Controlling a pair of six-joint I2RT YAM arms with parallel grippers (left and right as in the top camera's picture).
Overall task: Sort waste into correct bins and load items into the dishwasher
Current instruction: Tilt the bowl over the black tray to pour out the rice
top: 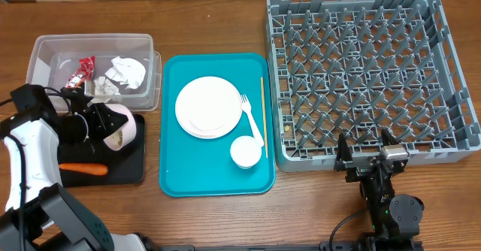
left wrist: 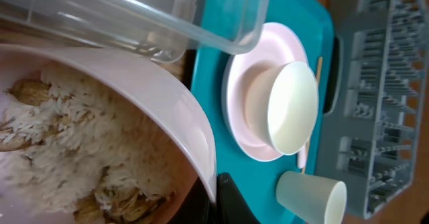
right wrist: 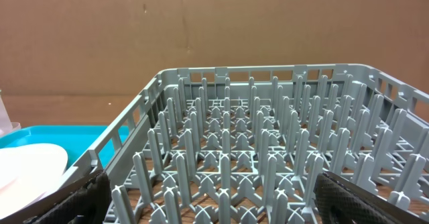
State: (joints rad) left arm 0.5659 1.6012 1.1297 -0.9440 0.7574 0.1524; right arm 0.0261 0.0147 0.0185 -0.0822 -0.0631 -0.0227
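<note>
My left gripper [top: 100, 123] is shut on the rim of a pale pink bowl [top: 125, 126], tipped on its side above the shallow black tray [top: 129, 168]. The left wrist view shows rice and nut scraps [left wrist: 74, 143] inside the bowl [left wrist: 174, 110], with the gripper [left wrist: 216, 200] pinching its rim. An orange carrot [top: 83, 168] lies on the black tray. The clear tub [top: 45, 52] holds a red wrapper [top: 81, 72] and crumpled napkins [top: 128, 72]. My right gripper [top: 364, 149] stands open at the front edge of the grey dish rack [top: 361, 71].
A teal tray [top: 176, 168] carries a white plate [top: 208, 107] with a second bowl [left wrist: 291, 106] on it, a fork [top: 252, 121], a thin wooden stick [top: 263, 116] and a small cup [top: 245, 152]. The rack's pegs [right wrist: 228, 143] fill the right wrist view.
</note>
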